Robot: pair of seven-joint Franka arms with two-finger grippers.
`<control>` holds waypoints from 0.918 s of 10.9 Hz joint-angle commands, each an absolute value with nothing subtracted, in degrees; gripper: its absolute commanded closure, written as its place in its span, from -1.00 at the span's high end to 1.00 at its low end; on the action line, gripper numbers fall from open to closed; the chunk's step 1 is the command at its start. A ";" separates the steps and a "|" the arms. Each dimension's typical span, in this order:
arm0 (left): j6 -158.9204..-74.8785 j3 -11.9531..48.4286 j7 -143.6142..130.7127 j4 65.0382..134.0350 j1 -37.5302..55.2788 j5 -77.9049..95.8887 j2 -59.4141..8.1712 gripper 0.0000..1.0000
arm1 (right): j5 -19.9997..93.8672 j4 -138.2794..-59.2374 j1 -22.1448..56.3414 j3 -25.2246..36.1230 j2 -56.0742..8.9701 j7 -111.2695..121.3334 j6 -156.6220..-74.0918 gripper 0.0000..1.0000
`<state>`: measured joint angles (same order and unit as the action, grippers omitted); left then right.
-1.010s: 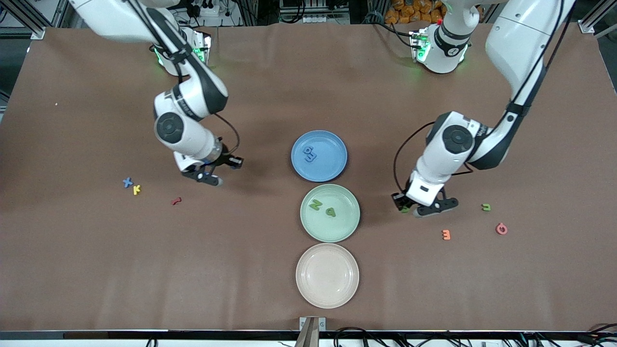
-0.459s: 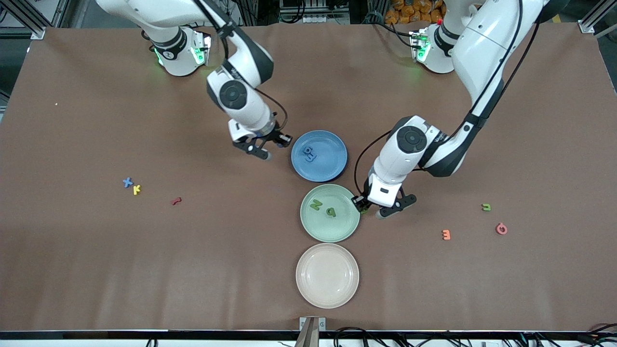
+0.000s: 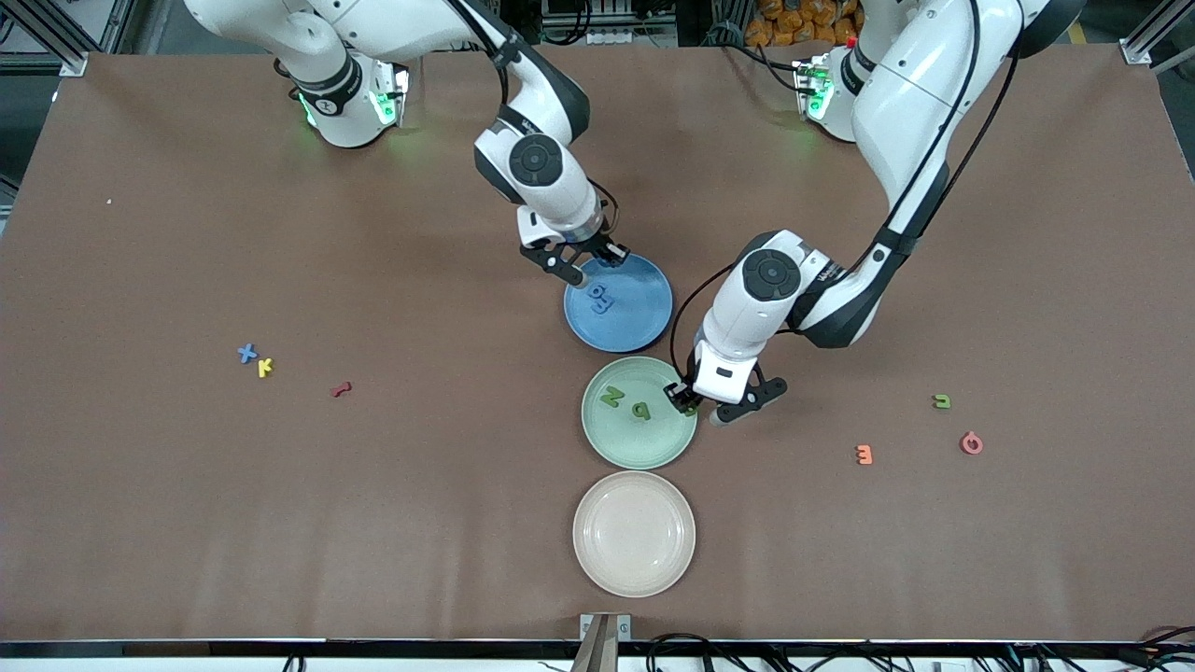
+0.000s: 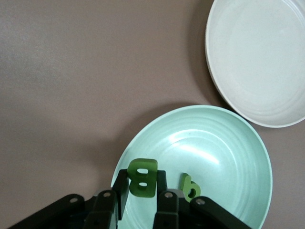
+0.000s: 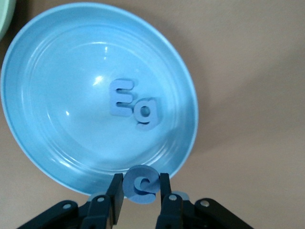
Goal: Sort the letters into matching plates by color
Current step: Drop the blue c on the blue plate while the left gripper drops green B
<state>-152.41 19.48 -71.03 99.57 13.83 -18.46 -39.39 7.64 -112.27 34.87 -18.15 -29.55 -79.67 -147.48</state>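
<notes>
My left gripper [image 3: 698, 407] is shut on a green letter B [image 4: 143, 177] and holds it over the rim of the mint green plate [image 3: 635, 453]. That plate holds two green letters [image 3: 611, 397] [image 3: 640, 410]. My right gripper [image 3: 596, 266] is shut on a blue letter [image 5: 141, 184] over the rim of the blue plate [image 3: 649, 317]. Two blue letters [image 3: 601, 297] lie in that plate. The cream plate [image 3: 634, 534] stands nearest the front camera.
A blue X [image 3: 246, 353], a yellow letter [image 3: 265, 367] and a dark red piece [image 3: 342, 388] lie toward the right arm's end. A green letter [image 3: 942, 401], an orange one [image 3: 864, 455] and a pink one [image 3: 972, 442] lie toward the left arm's end.
The right gripper has swung from near the dark red piece to the blue plate's rim. The left gripper has carried the green letter to the green plate's rim.
</notes>
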 commanded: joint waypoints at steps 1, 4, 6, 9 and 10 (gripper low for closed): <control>-152.14 17.58 -71.54 98.26 15.91 -19.24 -39.81 1.00 | 7.65 -105.57 38.14 -15.38 -34.27 -84.28 -146.87 -1.00; -151.79 16.97 -71.19 98.35 15.12 -19.60 -39.38 1.00 | 7.65 -104.86 38.06 -14.42 -34.54 -84.03 -146.69 0.61; -147.68 14.86 -65.52 98.44 13.81 -19.95 -38.94 1.00 | 7.12 -104.77 37.10 -13.71 -33.84 -83.24 -146.43 0.72; -140.12 15.12 -51.98 98.61 7.32 -19.95 -37.80 1.00 | 6.15 -105.29 31.23 -13.80 -29.21 -75.37 -139.89 0.70; -138.53 15.12 -48.81 98.61 5.55 -19.78 -37.53 1.00 | 6.33 -105.47 26.76 -14.15 -25.79 -69.23 -132.96 0.69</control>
<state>-143.05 14.59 -55.50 98.54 9.12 -18.95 -39.04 6.94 -104.74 34.59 -13.18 -32.64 -78.93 -144.22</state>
